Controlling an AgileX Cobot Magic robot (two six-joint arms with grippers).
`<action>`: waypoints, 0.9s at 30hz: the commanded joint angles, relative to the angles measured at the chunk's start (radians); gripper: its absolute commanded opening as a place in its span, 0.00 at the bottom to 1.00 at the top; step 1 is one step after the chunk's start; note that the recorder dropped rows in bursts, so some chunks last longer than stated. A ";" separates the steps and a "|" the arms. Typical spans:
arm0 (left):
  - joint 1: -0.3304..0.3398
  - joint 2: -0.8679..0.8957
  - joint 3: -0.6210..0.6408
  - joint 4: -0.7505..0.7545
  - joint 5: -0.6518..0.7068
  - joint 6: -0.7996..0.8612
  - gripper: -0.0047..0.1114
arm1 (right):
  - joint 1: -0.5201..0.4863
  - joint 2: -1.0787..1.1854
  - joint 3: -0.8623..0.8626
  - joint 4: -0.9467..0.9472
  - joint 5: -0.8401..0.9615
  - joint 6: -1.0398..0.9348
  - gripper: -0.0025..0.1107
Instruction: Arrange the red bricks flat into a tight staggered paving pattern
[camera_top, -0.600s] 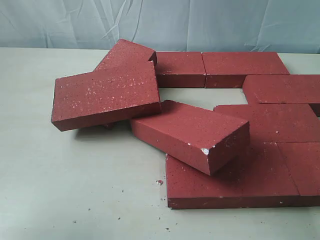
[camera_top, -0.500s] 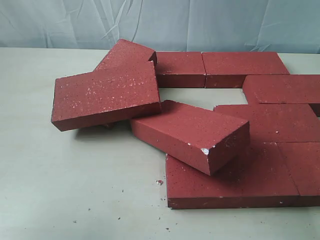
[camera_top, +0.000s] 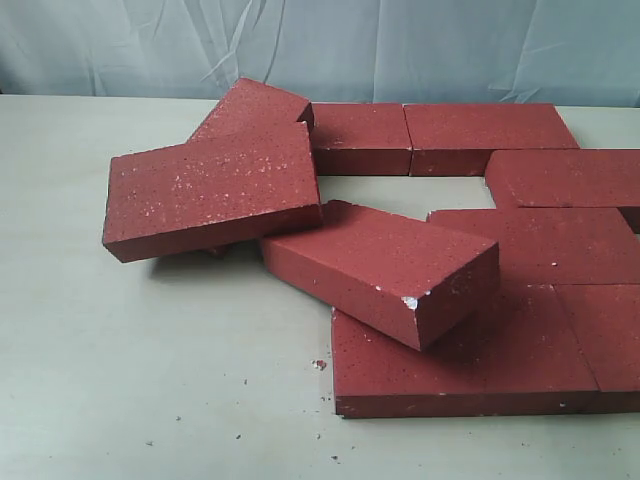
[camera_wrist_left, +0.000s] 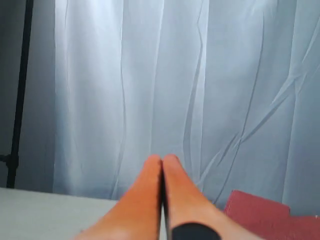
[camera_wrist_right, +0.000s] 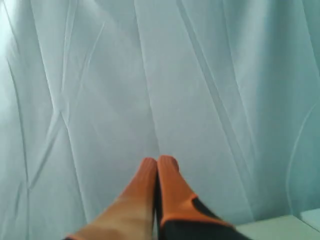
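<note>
The red bricks (camera_top: 520, 240) are lying mostly flat on the table (camera_top: 120, 380); the middle brick (camera_top: 385, 265) is leaning across them, a second brick (camera_top: 210, 190) tilting just left of it. The left gripper (camera_wrist_left: 162, 161) and right gripper (camera_wrist_right: 158, 161) are pressing together, empty, likely needing a wide opening first.

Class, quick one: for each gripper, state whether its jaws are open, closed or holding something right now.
Left gripper: closed, jaws pressed together, holding nothing.
Right gripper: closed, jaws pressed together, holding nothing.

Diffuse, even light is falling; the red bricks (camera_top: 210, 190) are casting soft near-side shadows. Both wrist views are blurring close up.
</note>
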 joint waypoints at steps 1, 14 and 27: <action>0.000 -0.004 0.003 -0.008 -0.196 -0.074 0.04 | -0.006 -0.006 0.002 -0.018 -0.233 0.239 0.02; 0.000 0.308 -0.224 -0.024 -0.234 -0.071 0.04 | -0.006 0.456 -0.418 -0.237 -0.246 0.241 0.02; 0.002 0.887 -0.560 0.196 0.201 -0.067 0.04 | 0.035 0.948 -0.738 -0.528 0.337 0.234 0.02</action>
